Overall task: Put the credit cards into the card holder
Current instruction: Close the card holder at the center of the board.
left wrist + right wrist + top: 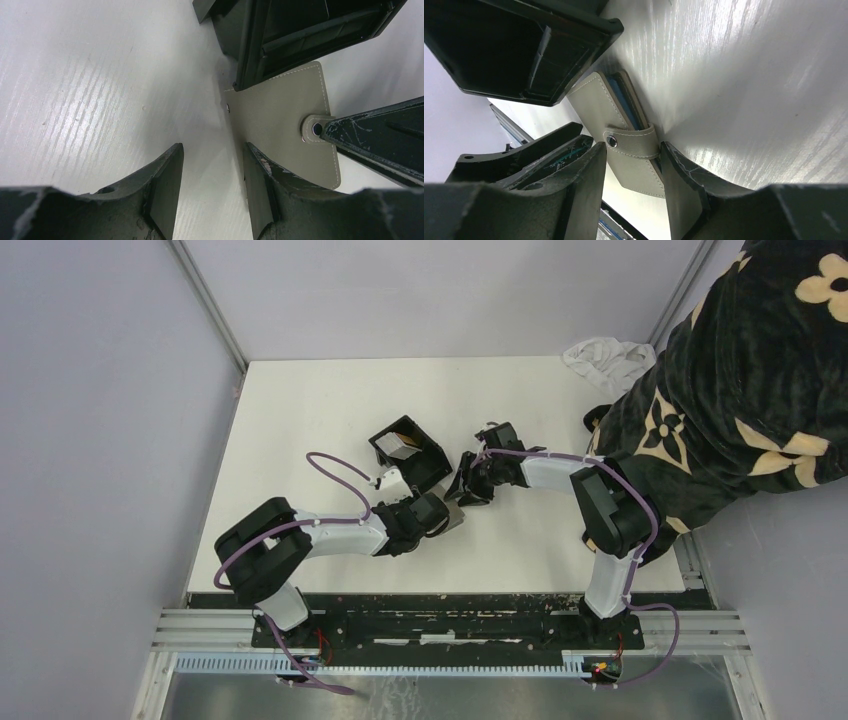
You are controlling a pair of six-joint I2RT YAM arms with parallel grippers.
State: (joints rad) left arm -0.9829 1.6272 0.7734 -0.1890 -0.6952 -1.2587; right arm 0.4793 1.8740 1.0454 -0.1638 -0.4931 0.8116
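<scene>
A black open-top box sits mid-table with a tan-gold and a whitish credit card [402, 447] lying inside it. Part of the box shows in the left wrist view [300, 35] and the right wrist view [524, 50]. The card holder, a grey-beige stitched wallet [280, 125] with a snap strap, lies flat beside the box, blue edges showing inside it [599, 107]. My left gripper [212, 165] is open over bare table, its right finger at the wallet's edge. My right gripper [631, 160] is open, one finger on each side of the wallet's strap end.
A crumpled white cloth [605, 358] lies at the back right corner. A person in a black flower-patterned garment [740, 390] leans over the table's right edge. Metal rails [450, 625] run along the near edge. Grey walls close in the left and back.
</scene>
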